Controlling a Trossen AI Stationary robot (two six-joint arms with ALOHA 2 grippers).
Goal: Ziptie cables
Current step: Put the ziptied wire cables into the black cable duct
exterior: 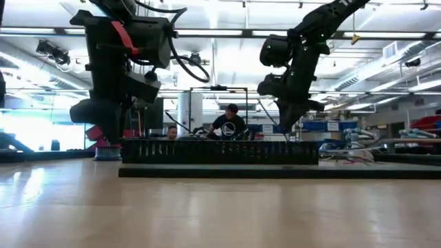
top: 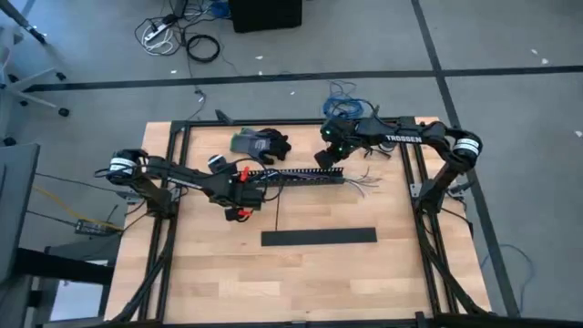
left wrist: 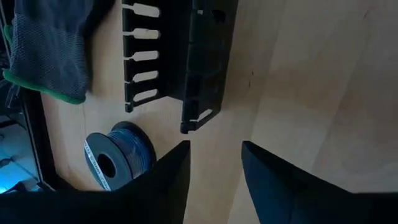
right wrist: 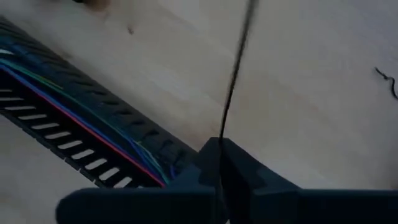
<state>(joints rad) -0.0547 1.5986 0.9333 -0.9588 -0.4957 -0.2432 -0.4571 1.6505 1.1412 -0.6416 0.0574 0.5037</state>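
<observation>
The cables (right wrist: 93, 121) lie along the slotted duct (right wrist: 74, 124). Your right gripper (right wrist: 219, 163) pinches a ziptie (right wrist: 236, 68); your left gripper (left wrist: 214, 171) hovers empty, fingers apart, by the duct's end.

Right gripper (right wrist: 219, 163) fingers pressed together, pinching thin black ziptie (right wrist: 236, 68); strip runs from fingertips toward 12 o'clock over bare wooden tabletop (right wrist: 311, 81). Black slotted cable duct (right wrist: 81, 124) crosses diagonally from 9 toward 6 o'clock. Cables (right wrist: 93, 121), blue, green, red, lie along duct channel.
</observation>
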